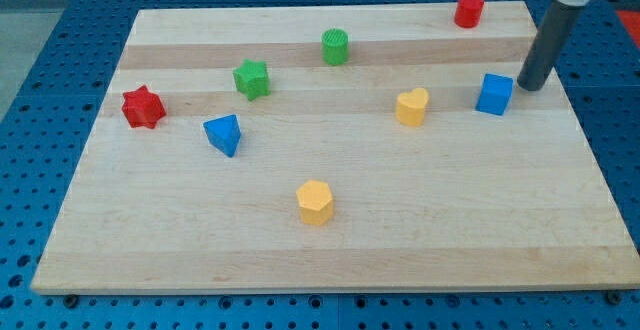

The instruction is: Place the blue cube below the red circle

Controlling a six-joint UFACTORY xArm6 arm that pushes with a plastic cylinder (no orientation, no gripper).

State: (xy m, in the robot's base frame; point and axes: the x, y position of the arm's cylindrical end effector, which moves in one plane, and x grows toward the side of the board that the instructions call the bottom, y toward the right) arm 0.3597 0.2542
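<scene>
Contact is nearly made: my tip (527, 86), holding nothing, is set just right of the blue cube (494, 94). Red circle (469, 10) is seen toward the view's top, slightly left of the cube.

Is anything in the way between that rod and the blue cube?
Nothing visible. My tip sits just right of the blue cube, with bare board between them. The red circle lies above, and that stretch looks open too.
</scene>
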